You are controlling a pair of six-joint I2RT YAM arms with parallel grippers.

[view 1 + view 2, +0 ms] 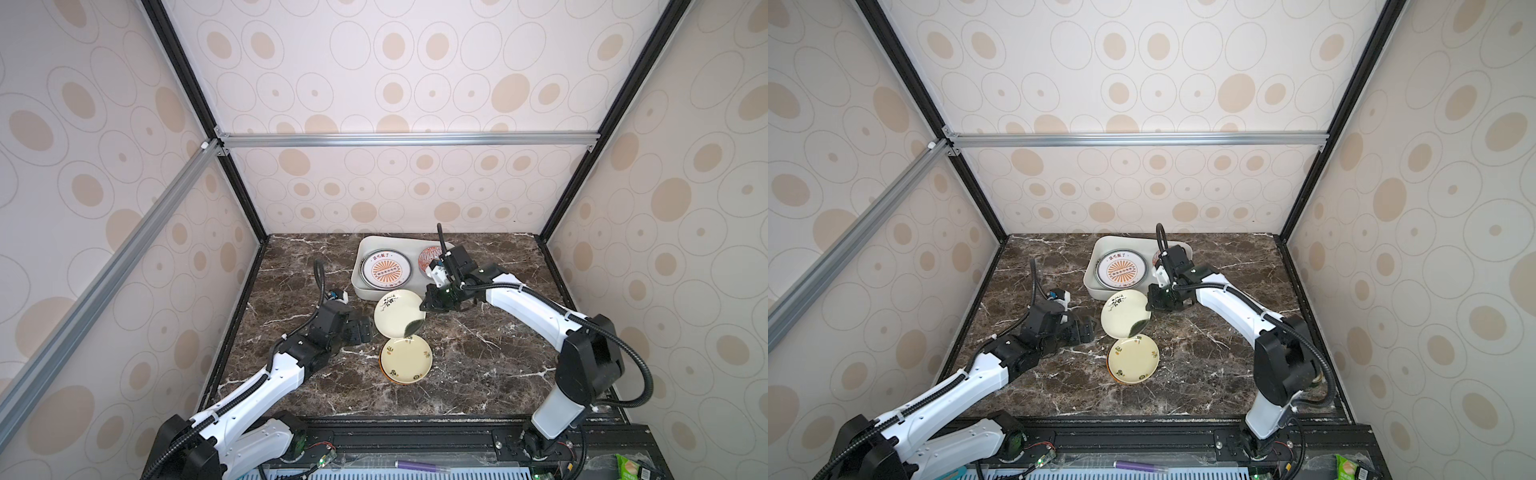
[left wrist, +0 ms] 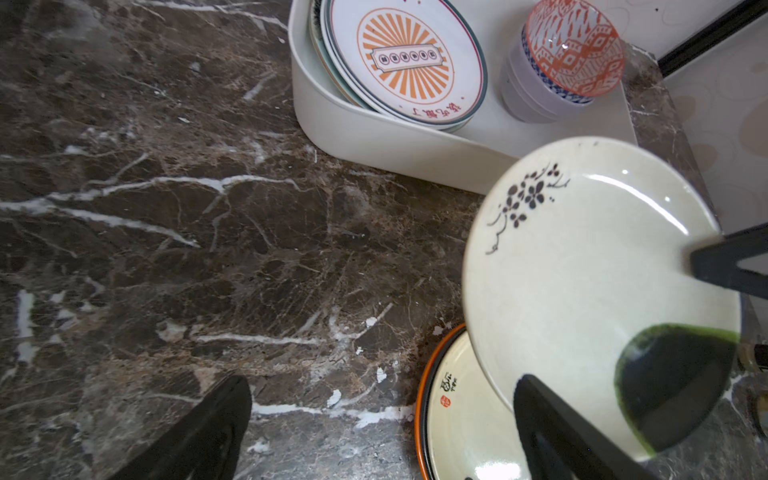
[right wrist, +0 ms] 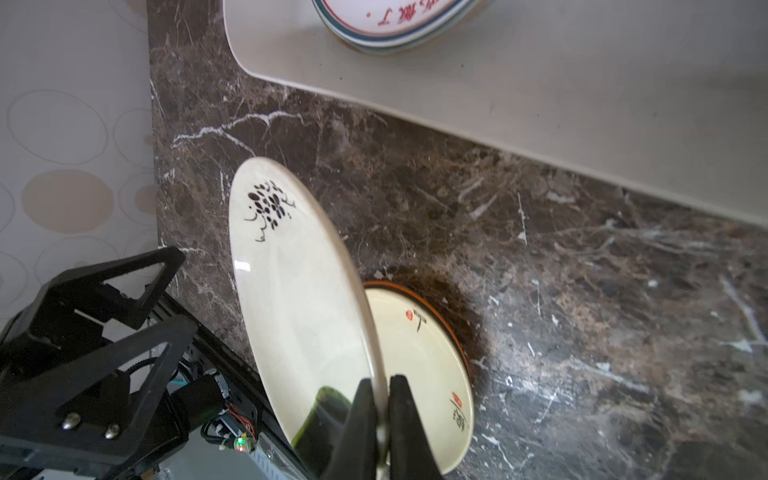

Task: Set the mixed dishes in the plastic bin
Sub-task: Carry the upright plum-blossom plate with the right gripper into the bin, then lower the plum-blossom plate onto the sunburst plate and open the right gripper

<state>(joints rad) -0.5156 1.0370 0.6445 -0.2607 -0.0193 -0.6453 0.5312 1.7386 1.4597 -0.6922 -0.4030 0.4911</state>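
Right wrist view: right gripper [image 3: 380, 392] clamped on the plate [image 3: 299, 291] rim, plate tilted off the table [image 3: 457, 208], bin [image 3: 498, 95] just beyond. Left gripper [image 1: 360, 328] wide apart beside it. Likely glazed ceramic: stiff, slick, brittle; thin rim pinch may pivot.

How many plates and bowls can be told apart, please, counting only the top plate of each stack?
Plates: 3 (sunburst plate, blossom plate, cream plate)
Bowls: 2 (patterned bowl nested in the lavender bowl)
Total: 5
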